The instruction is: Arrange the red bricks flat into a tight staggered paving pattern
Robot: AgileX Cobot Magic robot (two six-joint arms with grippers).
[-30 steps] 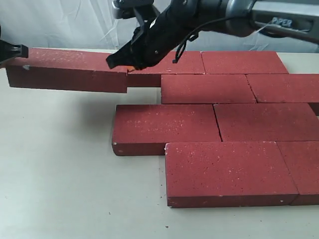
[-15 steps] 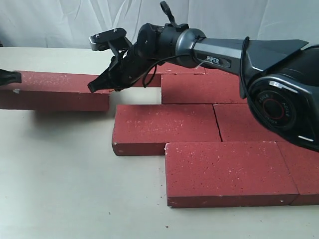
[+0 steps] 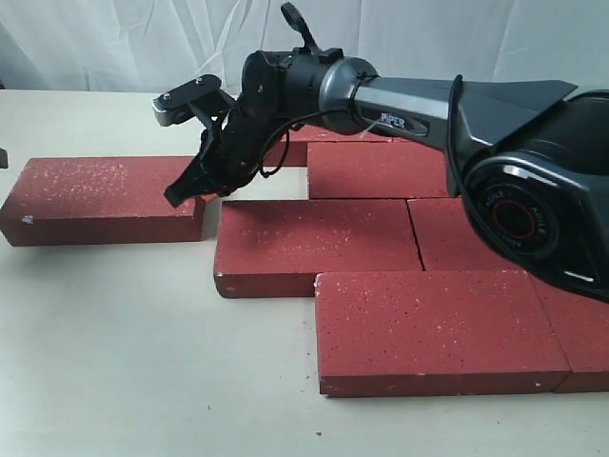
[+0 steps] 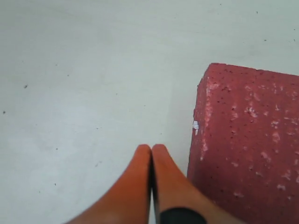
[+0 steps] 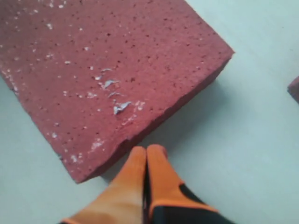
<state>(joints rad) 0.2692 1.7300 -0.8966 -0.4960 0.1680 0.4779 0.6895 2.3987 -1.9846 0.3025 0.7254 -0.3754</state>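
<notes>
- On the pale table (image 3: 114, 381), left of the paved group: 1 loose red brick (image 3: 105, 195), flat, set apart from the others.
- At that brick's right end: right gripper (image 3: 183, 193), orange fingertips pressed together with nothing between them; contact with the brick impossible to judge.
- From the right wrist: closed tips (image 5: 145, 156) just beside a chipped edge of the brick (image 5: 107, 65).
- From the left wrist: left gripper (image 4: 152, 156), likewise clamped tight on nothing, just beside a corner of the brick (image 4: 247, 140).
- To the right: paved bricks (image 3: 314, 238), flat, in staggered rows, edges touching, 2 across the front.
</notes>
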